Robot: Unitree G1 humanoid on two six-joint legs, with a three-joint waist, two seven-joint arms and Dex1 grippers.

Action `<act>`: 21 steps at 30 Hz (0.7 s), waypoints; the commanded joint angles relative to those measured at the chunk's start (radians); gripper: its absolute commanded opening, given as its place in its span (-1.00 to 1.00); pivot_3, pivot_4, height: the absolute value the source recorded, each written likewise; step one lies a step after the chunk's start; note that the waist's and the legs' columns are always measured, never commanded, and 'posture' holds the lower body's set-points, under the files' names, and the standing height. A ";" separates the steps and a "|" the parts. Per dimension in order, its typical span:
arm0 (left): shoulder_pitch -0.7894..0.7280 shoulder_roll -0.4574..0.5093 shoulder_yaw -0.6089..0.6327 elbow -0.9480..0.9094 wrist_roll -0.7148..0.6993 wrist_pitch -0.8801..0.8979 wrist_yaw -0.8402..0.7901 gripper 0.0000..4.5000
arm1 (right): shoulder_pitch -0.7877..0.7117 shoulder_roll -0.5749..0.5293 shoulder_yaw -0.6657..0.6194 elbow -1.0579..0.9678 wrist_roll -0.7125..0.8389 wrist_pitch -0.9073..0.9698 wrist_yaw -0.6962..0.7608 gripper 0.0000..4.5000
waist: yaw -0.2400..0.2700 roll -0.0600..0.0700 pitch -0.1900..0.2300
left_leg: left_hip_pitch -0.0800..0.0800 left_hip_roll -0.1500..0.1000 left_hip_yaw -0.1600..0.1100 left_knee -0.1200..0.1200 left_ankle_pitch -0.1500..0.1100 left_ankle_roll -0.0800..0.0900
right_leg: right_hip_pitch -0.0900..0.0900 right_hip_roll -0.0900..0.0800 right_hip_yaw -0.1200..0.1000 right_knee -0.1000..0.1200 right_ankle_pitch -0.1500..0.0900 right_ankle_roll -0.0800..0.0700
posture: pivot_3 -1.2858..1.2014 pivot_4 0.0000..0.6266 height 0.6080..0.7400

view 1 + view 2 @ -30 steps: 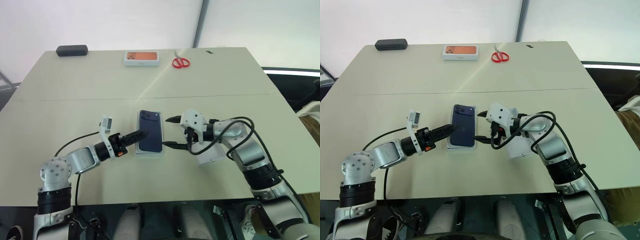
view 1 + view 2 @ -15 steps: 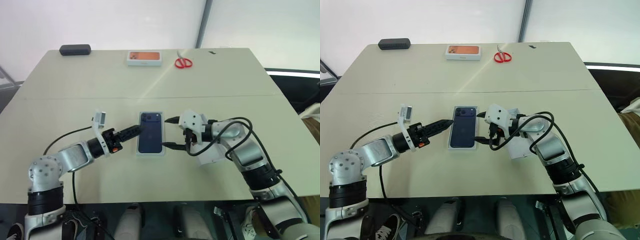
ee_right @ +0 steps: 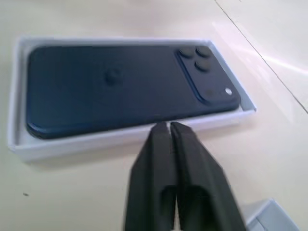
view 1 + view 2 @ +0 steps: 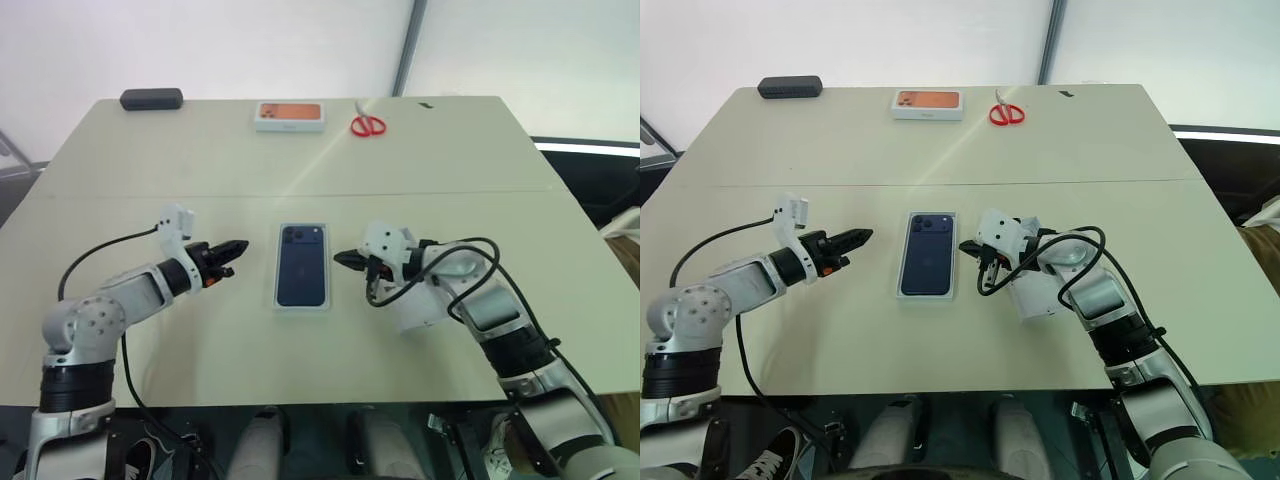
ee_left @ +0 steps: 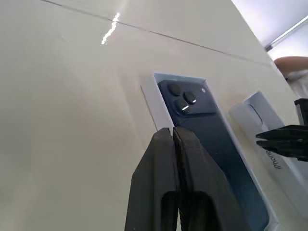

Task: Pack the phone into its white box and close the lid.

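Observation:
The dark navy phone (image 4: 302,265) lies back up inside the shallow white box (image 4: 302,306) at the middle of the table, its camera cluster at the far end. My left gripper (image 4: 240,245) is shut and empty, a short way left of the box and pointing at it. My right gripper (image 4: 340,258) is also shut and empty, its tip just off the box's right wall (image 3: 96,142). The white lid (image 4: 425,310) lies on the table to the right, partly under my right forearm.
Along the table's far edge are a black oblong case (image 4: 151,99), a white box with an orange picture (image 4: 290,116) and red scissors (image 4: 366,125). A seam (image 4: 150,197) crosses the tabletop beyond the box.
Both grippers have gone from open to shut. My left gripper has drawn back leftward from the box's edge. My right gripper stays beside the box's right wall.

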 commanded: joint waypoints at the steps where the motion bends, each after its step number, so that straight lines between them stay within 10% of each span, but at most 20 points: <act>1: 0.003 -0.009 -0.043 0.005 0.072 -0.026 -0.033 -1.00 | -0.010 0.006 0.013 -0.014 -0.019 -0.009 -0.003 -0.96 | -0.002 0.000 0.000 | 0.000 0.000 0.000 0.000 0.000 0.000 | 0.000 0.000 0.000 0.000 0.000 0.000 | 0.03 -0.52 1.00; 21: -0.034 -0.112 -0.211 -0.030 0.205 0.056 -0.112 -1.00 | 0.039 -0.017 0.035 -0.043 -0.066 -0.009 0.010 -0.96 | 0.003 0.000 0.000 | 0.000 0.000 -0.001 0.001 0.000 0.000 | 0.001 0.000 0.000 0.000 0.000 0.000 | 0.03 -0.52 1.00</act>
